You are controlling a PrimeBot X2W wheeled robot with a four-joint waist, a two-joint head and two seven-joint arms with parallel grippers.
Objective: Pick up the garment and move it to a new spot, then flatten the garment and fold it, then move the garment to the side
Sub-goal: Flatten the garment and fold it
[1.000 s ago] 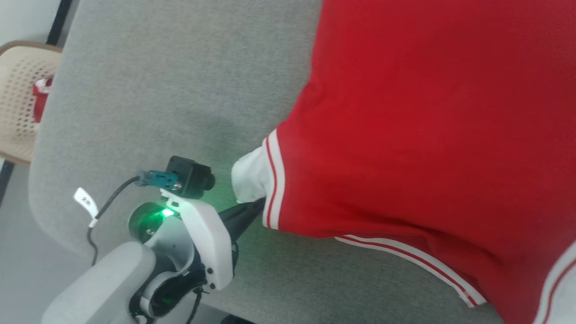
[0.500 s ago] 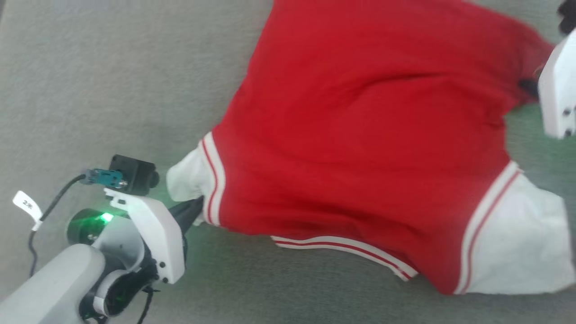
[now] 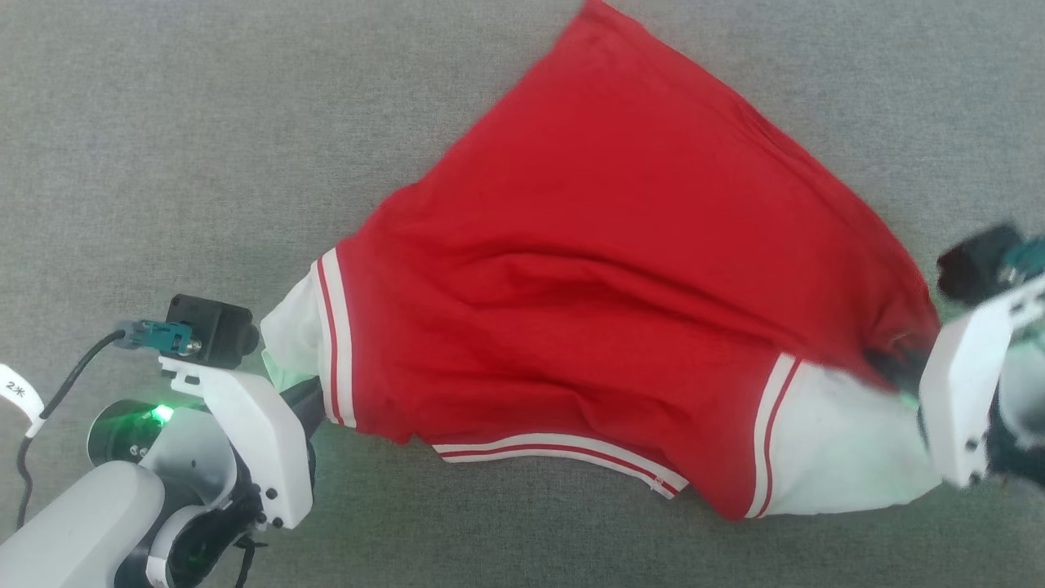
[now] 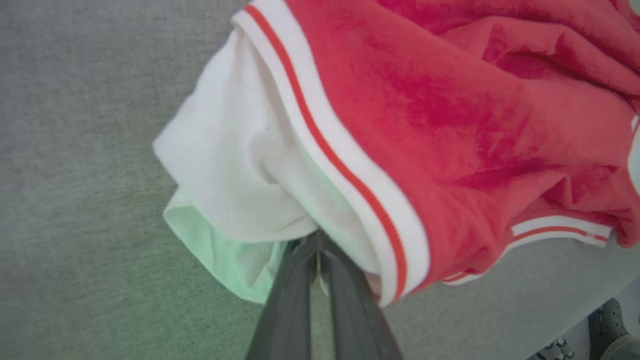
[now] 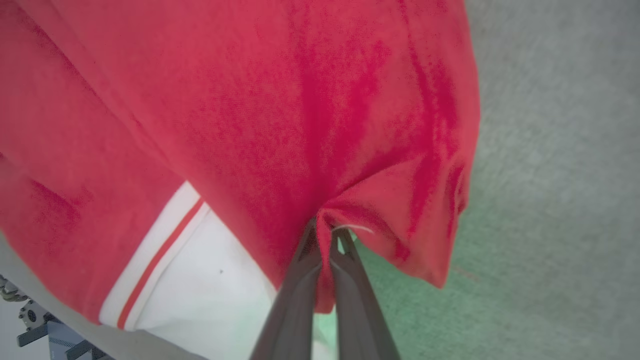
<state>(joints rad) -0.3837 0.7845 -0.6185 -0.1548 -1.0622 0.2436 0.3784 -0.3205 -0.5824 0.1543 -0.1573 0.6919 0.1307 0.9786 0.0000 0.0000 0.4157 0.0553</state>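
Observation:
The garment (image 3: 604, 269), a red T-shirt with white sleeves and striped trim, lies spread over a grey fabric surface (image 3: 163, 122), held between both arms. My left gripper (image 3: 314, 392) at lower left is shut on the white sleeve (image 4: 240, 175); its fingers (image 4: 300, 295) pinch the cloth near the striped seam. At the right edge, my right gripper (image 3: 886, 363) is shut on a fold of red cloth (image 5: 330, 220) beside the other white sleeve (image 3: 841, 449). The striped collar (image 3: 563, 453) points toward me.
Grey fabric surface (image 5: 550, 150) surrounds the garment on all sides. The surface's near edge shows at the lower right of the left wrist view, with a shoe (image 4: 612, 330) on the floor beyond it. Wheeled base parts (image 5: 35, 320) show below the edge.
The head camera has swung, so the whole garment and my right gripper have come into view. Both grippers keep their hold; the shirt looks more bunched between them.

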